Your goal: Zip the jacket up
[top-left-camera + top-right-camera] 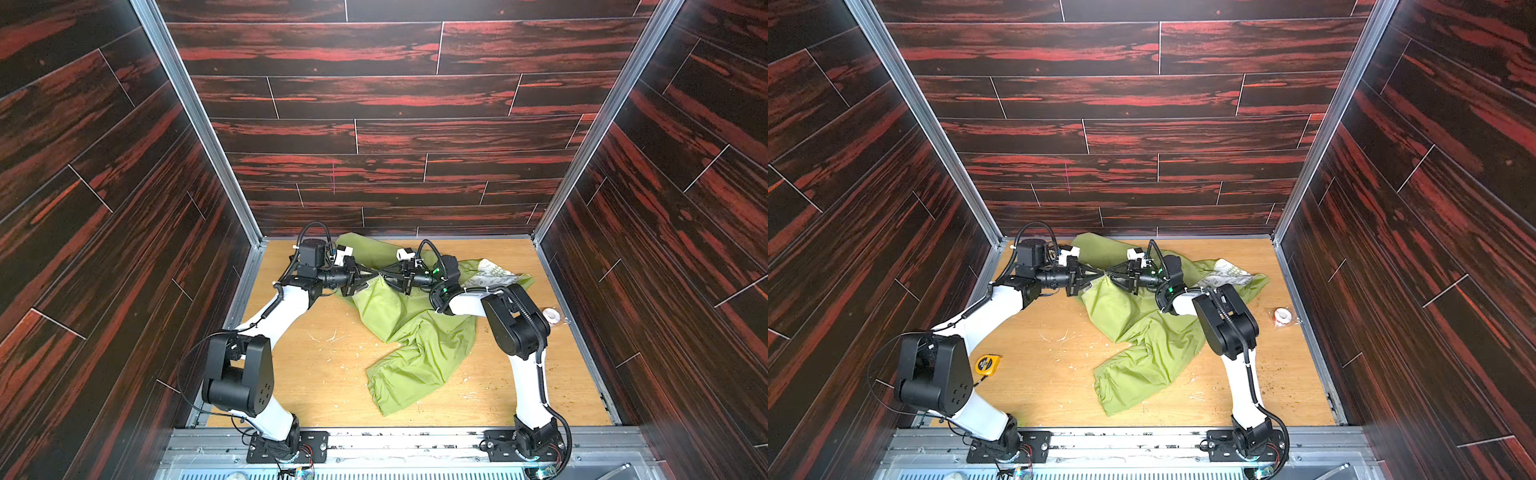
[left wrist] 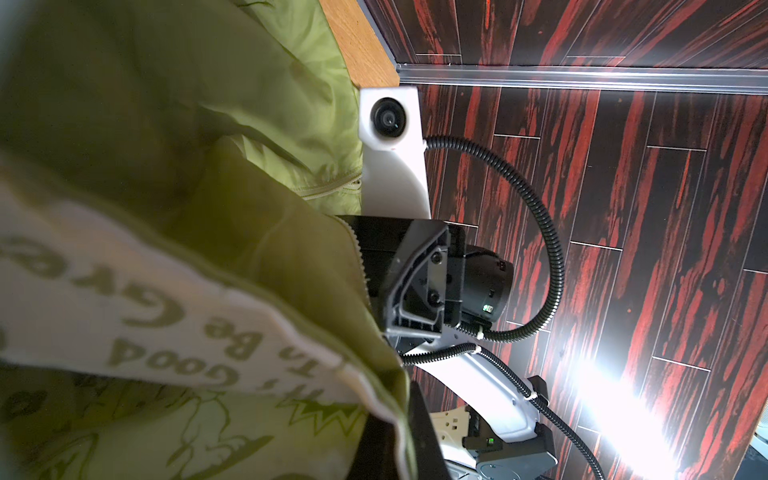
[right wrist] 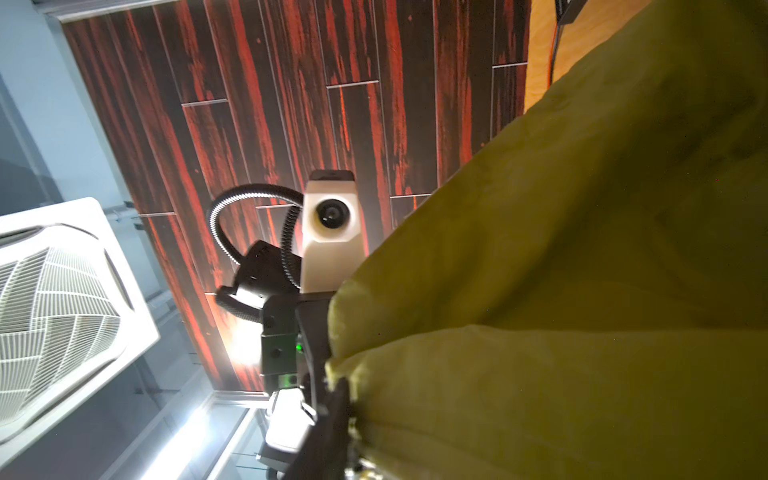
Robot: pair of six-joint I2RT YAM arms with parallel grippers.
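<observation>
The olive-green jacket (image 1: 415, 332) (image 1: 1142, 345) lies crumpled on the wooden table, one sleeve trailing toward the front and pale printed lining (image 1: 494, 270) showing at the right. Above its upper part my two grippers meet tip to tip. My left gripper (image 1: 371, 274) (image 1: 1097, 272) is shut on a hemmed edge of the jacket (image 2: 208, 104); its dark fingers (image 2: 424, 436) pinch the fold. Zipper teeth (image 2: 360, 266) run along a nearby edge. My right gripper (image 1: 387, 276) (image 1: 1110, 273) presses against the jacket (image 3: 582, 291). One dark finger (image 3: 332, 419) shows; cloth hides the rest.
A yellow tape measure (image 1: 988, 365) lies near the left arm's elbow. A white roll of tape (image 1: 552, 316) (image 1: 1282, 316) sits by the right wall. Dark red wood-pattern walls enclose the table on three sides, and an aluminium rail (image 1: 415, 436) runs along the front.
</observation>
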